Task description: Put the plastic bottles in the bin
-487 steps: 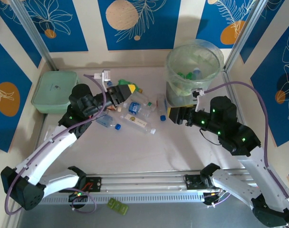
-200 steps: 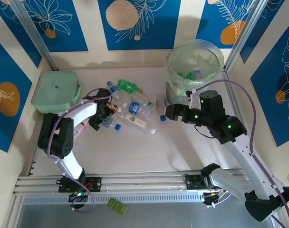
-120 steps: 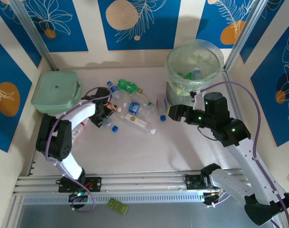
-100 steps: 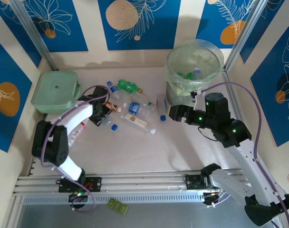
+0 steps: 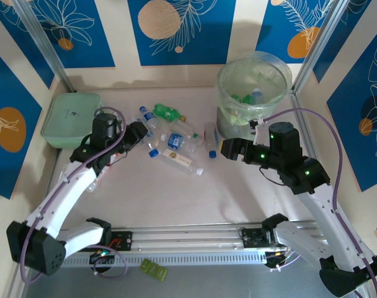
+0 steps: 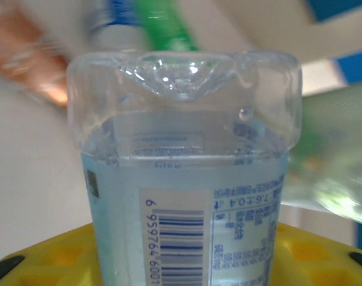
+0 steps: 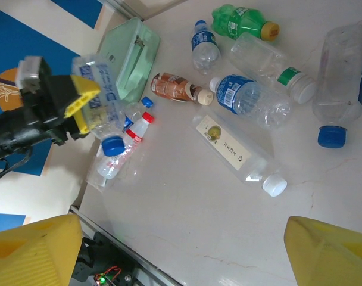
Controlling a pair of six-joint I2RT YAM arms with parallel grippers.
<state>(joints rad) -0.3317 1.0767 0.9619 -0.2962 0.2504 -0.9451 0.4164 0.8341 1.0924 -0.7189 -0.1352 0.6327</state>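
Left gripper (image 5: 137, 133) has gone from half open above the pile (image 5: 176, 139) to jaws clamped on one clear, blue-labelled bottle (image 6: 187, 196), now raised at the pile's left edge. Right gripper (image 7: 181, 250) hangs wide open and empty, just in front of the bin (image 5: 221, 87). Grasp looks secure. Remaining: carry it across to the bin, well apart on the right.
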